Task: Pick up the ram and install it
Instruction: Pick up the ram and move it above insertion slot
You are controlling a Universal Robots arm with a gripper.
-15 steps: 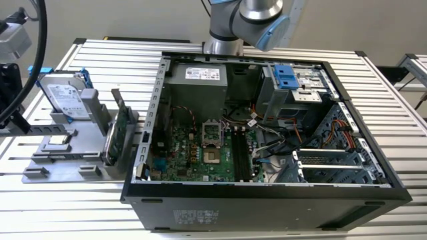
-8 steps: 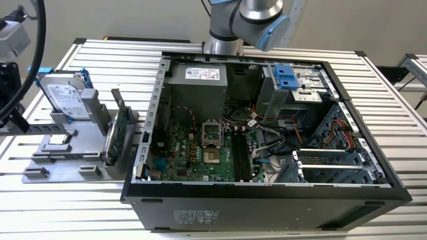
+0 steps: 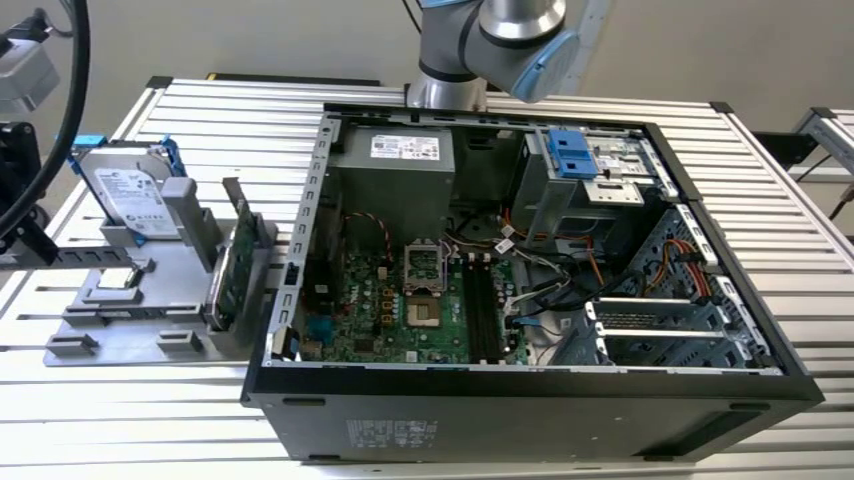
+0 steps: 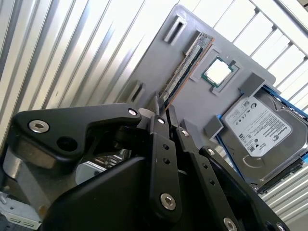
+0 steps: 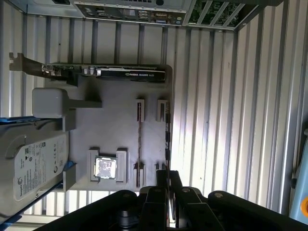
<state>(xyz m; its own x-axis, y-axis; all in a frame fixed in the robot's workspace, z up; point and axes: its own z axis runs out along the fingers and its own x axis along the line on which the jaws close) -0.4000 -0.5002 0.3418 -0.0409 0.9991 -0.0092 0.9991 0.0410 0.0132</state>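
So basically only the pickup's done: one ram stick is in the gripper, another sits on edge in its holders on the grey tray [image 4: 144,62]. The gripper [image 4: 163,107] hangs above the tray near one end of the stick, fingers closed on the other one. In the first wrist view the ram [image 5: 139,144] in the tray is just a thin line beside the CPU [image 5: 106,168]. There's an empty pair of holders on its other side, so I'd say there's decent room on both faces. The card [image 5: 125,73] and drive [image 5: 33,163] are well apart from it. Carry and install are left. The slots [image 3: 483,310] on the board look empty, but they're down inside the case [image 3: 534,420], with cables near, so it's tighter there.
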